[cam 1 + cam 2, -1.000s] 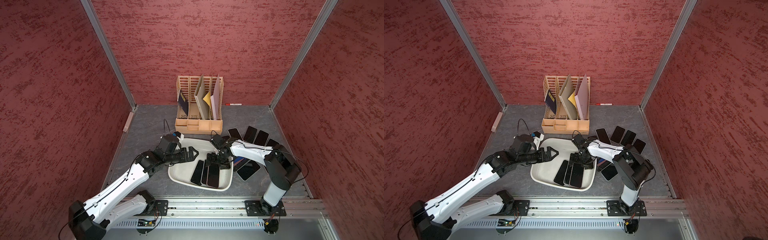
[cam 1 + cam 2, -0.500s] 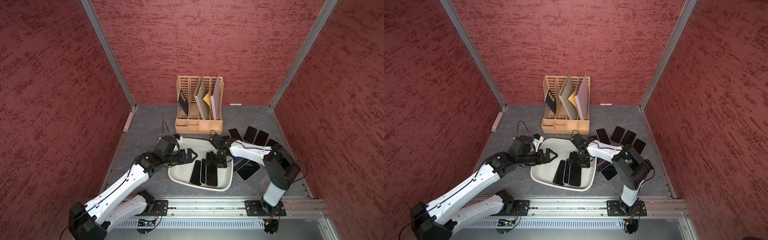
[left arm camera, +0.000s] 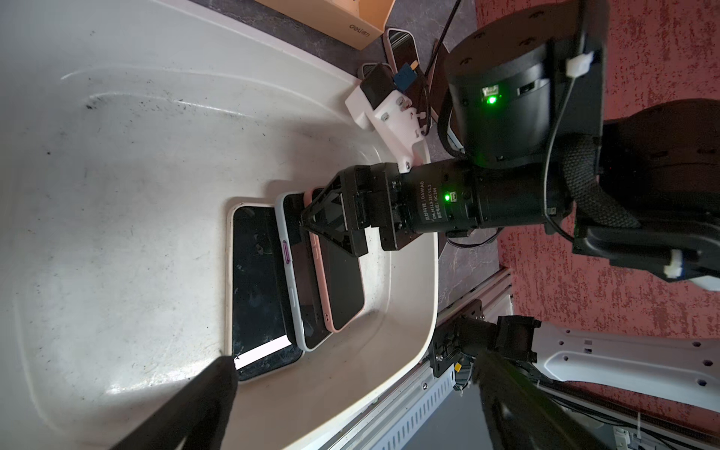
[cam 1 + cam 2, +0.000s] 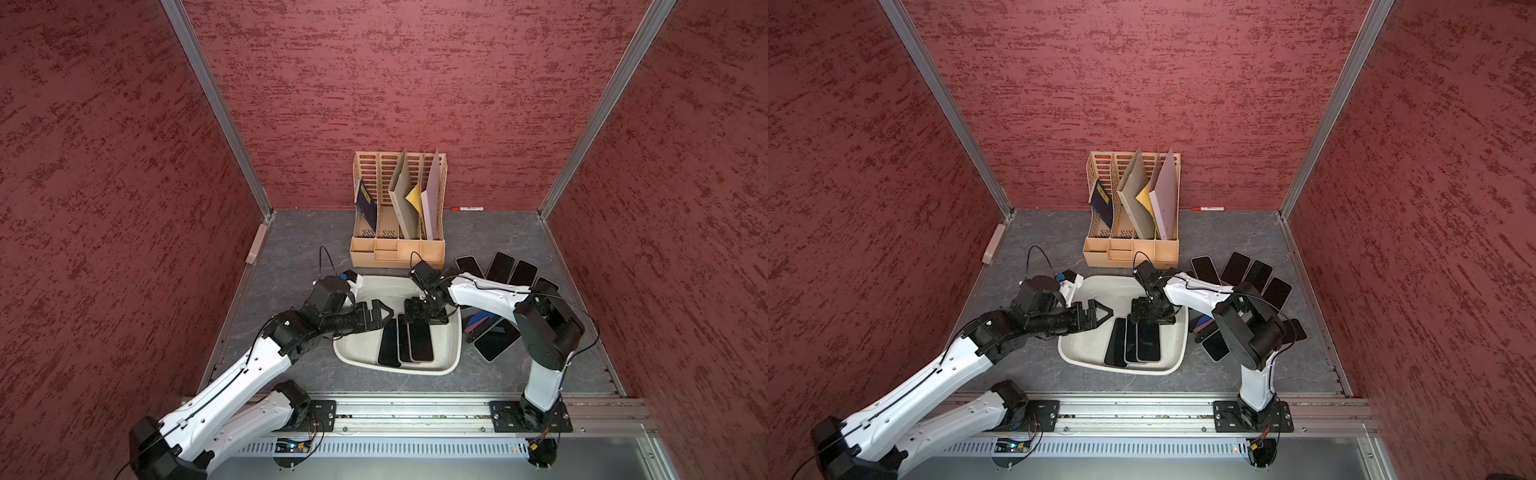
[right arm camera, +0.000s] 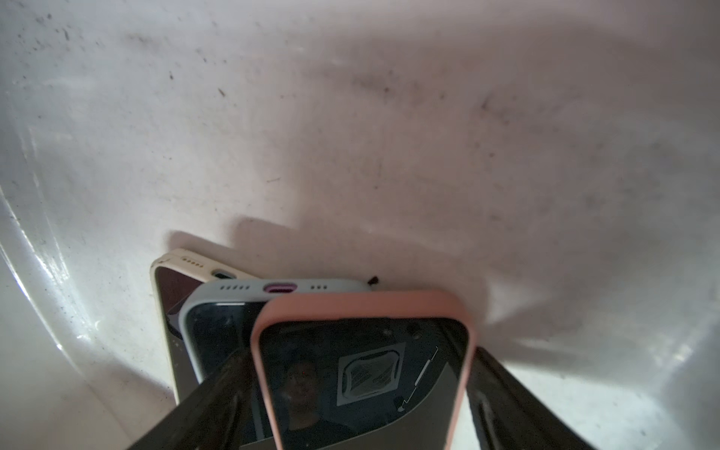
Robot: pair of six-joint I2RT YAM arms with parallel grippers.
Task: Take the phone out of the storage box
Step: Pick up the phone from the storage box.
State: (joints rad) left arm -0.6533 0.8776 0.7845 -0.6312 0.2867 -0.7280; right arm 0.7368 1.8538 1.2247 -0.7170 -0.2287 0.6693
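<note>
Pink-cased phone [image 5: 362,374] lies atop two other phones [image 3: 253,272] in storage box [image 4: 357,345], front-right part. Step: grasp. My right pincer [image 4: 424,318] straddles its far end; clamped or not, cannot tell. My left pincer [image 4: 384,318] gapes empty over box's left side. Next: squeeze firm, lift clear of rim.

Scuffed plastic storage box [image 4: 359,344], glossy phones [image 4: 419,341]

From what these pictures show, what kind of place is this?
Probably a robot test cell: red wall panels in a metal frame enclose it, two robot arms are bolted to a rail, and phones lie in a storage box.
</note>
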